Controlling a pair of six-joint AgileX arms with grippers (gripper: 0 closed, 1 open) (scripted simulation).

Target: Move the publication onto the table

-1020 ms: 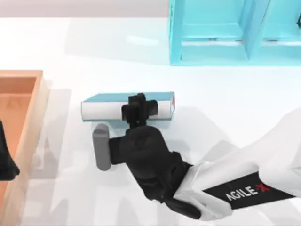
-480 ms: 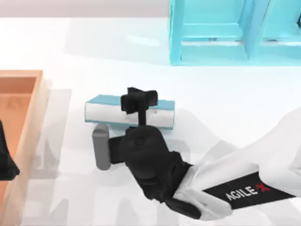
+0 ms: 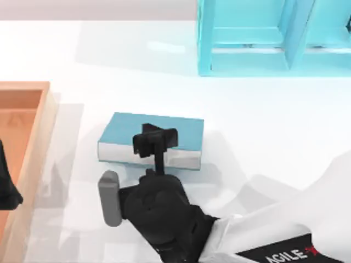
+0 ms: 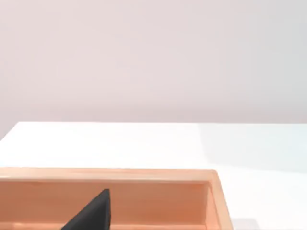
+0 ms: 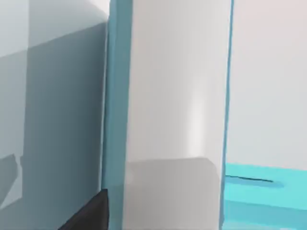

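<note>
The publication [image 3: 184,133], a thick teal-blue book with white page edges, rests cover-up just above the table [image 3: 263,115], left of centre. My right gripper [image 3: 156,140] reaches in from the near side and is shut on the front page edge, one finger over the cover. In the right wrist view the white pages [image 5: 175,96] stand between the two teal covers, and one dark finger [image 5: 88,215] presses outside one cover. My left gripper [image 3: 6,183] is parked at the left edge over the tray, and its dark finger [image 4: 91,215] sits off to one side, open.
An orange-brown wooden tray [image 3: 24,90] lies along the left side, its rim [image 4: 144,173] also in the left wrist view. A cyan shelf unit [image 3: 258,38] stands at the back right, with a corner [image 5: 249,203] in the right wrist view.
The book has turned from page-edge up to cover up, still in my right gripper. The right arm has drawn back toward the near edge and slightly left. The left arm has not moved.
</note>
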